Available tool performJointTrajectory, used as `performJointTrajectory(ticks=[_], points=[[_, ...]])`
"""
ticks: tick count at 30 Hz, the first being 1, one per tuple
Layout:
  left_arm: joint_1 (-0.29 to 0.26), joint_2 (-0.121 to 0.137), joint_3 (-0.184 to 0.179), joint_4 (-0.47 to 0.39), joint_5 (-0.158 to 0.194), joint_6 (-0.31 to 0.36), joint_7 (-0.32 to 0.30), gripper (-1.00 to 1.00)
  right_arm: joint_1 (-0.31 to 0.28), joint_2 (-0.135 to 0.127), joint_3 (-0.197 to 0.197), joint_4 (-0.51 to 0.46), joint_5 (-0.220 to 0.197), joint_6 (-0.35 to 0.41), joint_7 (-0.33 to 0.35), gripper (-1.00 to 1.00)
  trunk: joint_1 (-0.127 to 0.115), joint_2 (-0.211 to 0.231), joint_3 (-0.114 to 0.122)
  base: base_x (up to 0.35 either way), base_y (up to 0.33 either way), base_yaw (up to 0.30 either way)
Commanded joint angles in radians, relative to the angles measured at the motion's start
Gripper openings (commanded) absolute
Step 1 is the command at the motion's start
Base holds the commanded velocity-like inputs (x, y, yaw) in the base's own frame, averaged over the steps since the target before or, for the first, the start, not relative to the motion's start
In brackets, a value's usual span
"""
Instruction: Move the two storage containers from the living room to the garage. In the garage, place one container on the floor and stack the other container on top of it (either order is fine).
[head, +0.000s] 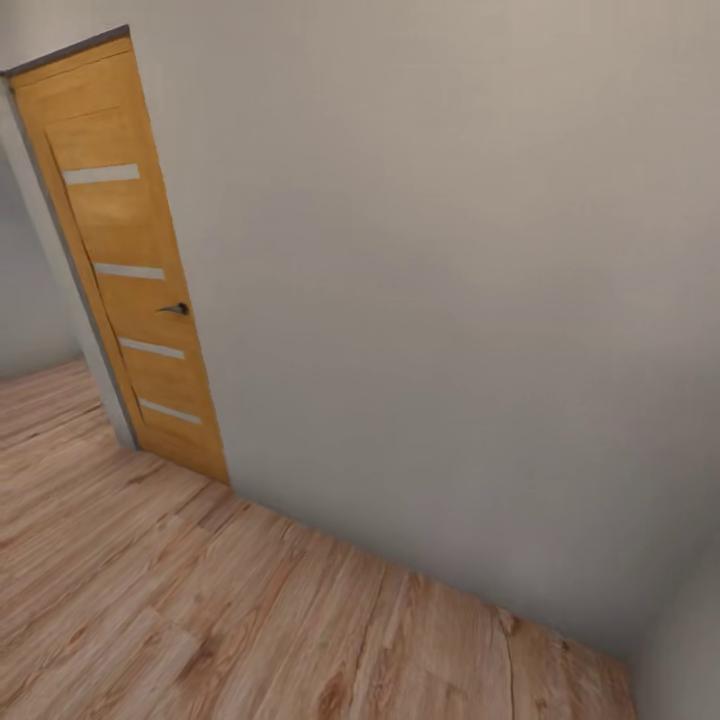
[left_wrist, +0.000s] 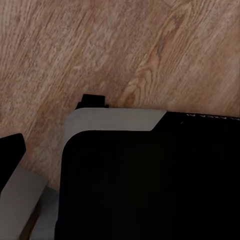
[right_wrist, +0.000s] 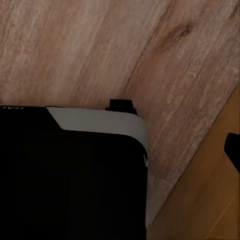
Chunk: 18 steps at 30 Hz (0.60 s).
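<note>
Fingertips at wrist views' outer edges; orange door (head: 130, 270) beside wood floor (head: 200, 610).

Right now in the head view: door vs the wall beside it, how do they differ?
The door is orange wood with visible grain; the wall is plain pale grey. The door carries four pale horizontal slits and a dark handle; the wall bears nothing. The door is a narrow upright panel; the wall spreads much wider. Both stand upright and meet the light wood-plank floor.
</note>
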Motion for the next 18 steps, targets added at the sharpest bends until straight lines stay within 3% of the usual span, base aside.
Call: performJointTrajectory(ticks=[1, 18], points=[[-0.001, 0.0, 0.0, 0.001, 0.01, -0.003, -0.003, 1.0, -0.001, 0.001, 0.008, 0.003, -0.009, -0.006, 0.0, 1.0, 0.001, -0.001, -0.001, 0.322, 0.0, 0.269], [-0.001, 0.0, -0.001, 0.001, 0.01, -0.003, -0.002, 1.0, -0.001, 0.001, 0.008, 0.003, -0.01, -0.009, 0.0, 1.0, 0.001, -0.001, -0.001, 0.322, 0.0, 0.269]])
